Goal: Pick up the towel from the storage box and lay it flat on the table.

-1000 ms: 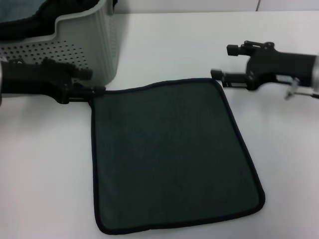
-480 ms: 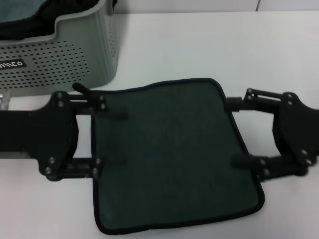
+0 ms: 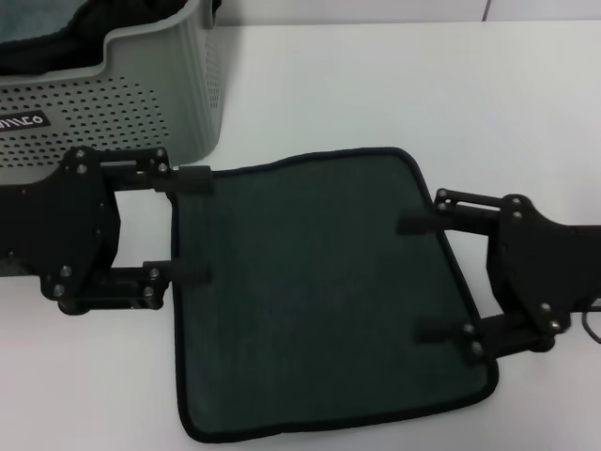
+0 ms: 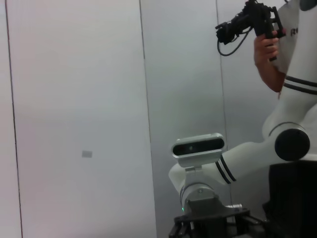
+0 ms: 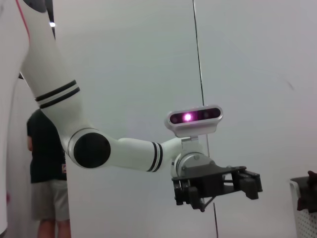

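both hands, left hand (image 3: 192, 225) and right hand (image 3: 423, 277), spread wide, empty over towel (image 3: 324, 291); wrist views show robot arms, people and walls.

We face a pale panelled wall (image 4: 74, 124). Our right arm (image 4: 247, 153) reaches in, its wrist camera (image 4: 198, 147) facing us, and a person's hand (image 4: 267, 47) grips a black device (image 4: 247, 20).

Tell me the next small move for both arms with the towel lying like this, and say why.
Probably draw both hands back off the cloth. The towel already lies spread flat on the table, outside the box. The left hand and right hand are open, fingers over opposite edges, gripping nothing.
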